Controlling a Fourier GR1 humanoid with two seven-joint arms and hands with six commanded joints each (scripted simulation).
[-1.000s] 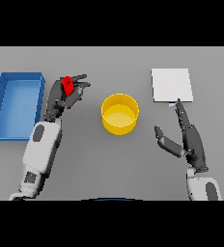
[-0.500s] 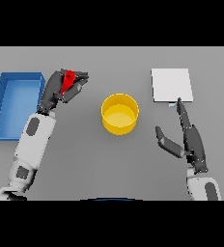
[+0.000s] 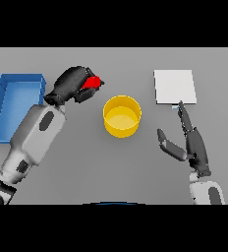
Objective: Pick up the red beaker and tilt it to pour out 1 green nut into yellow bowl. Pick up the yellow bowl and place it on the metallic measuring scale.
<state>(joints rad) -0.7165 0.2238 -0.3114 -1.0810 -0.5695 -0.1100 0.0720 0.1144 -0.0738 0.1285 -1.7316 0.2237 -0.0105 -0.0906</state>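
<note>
Grey worktop, yellow bowl at centre. My left robot hand grasps the red beaker up-left of the bowl; blue tray further left. Right robot hand relaxed, fingers straight, right of the bowl, below the scale.

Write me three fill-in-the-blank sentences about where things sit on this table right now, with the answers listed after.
1. The left hand is curled round the ____ beaker.
2. The yellow bowl stands on the table between the blue tray and the ____ measuring scale.
3. The right hand holds nothing; its fingers are ____, pointing toward the scale.

Missing words: red; metallic; straight
</note>
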